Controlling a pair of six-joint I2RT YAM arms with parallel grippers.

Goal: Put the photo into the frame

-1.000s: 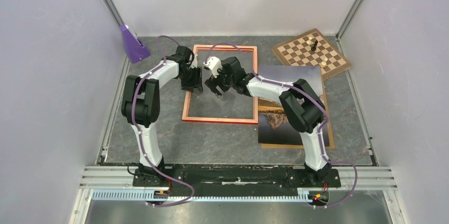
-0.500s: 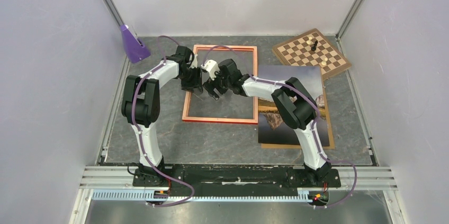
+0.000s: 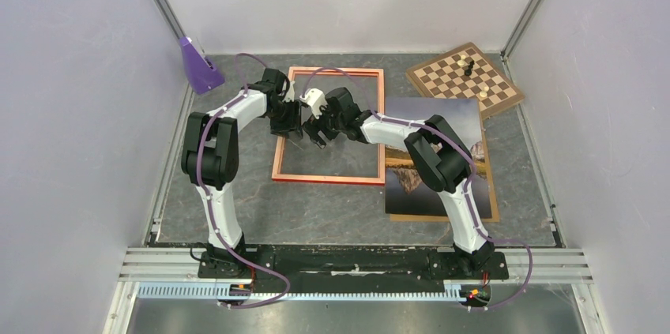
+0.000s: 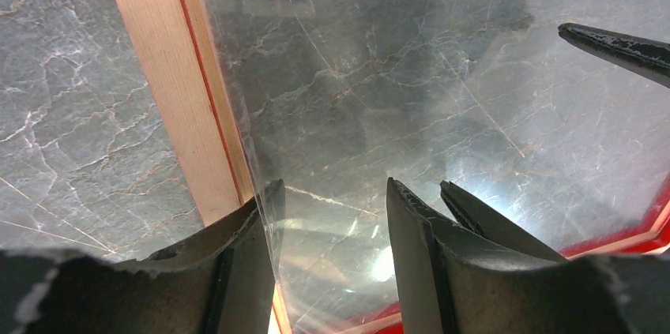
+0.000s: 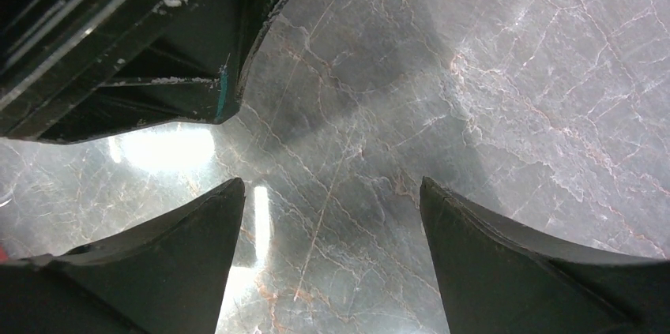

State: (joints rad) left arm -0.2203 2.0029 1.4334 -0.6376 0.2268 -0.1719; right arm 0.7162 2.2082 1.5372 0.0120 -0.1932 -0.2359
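Observation:
The orange-red frame (image 3: 328,178) lies flat mid-table with a clear pane (image 4: 411,73) in its opening. The photo (image 3: 430,117) lies face up to the frame's right, partly under my right arm. My left gripper (image 3: 291,130) is open at the frame's left rail (image 4: 166,89); the pane's edge crosses its left finger (image 4: 245,255). My right gripper (image 3: 318,138) is open and empty just inside the frame, close to the left gripper. In the right wrist view its jaws (image 5: 332,182) hang over the pane (image 5: 474,73).
A brown backing board (image 3: 494,209) shows under the photo's right and bottom edges. A chessboard (image 3: 464,80) with a few pieces sits at the back right. A purple wedge (image 3: 197,65) stands at the back left corner. Walls close in on both sides.
My right gripper has moved down a little inside the frame, close to the left gripper. The left arm, frame and photo have stayed put.

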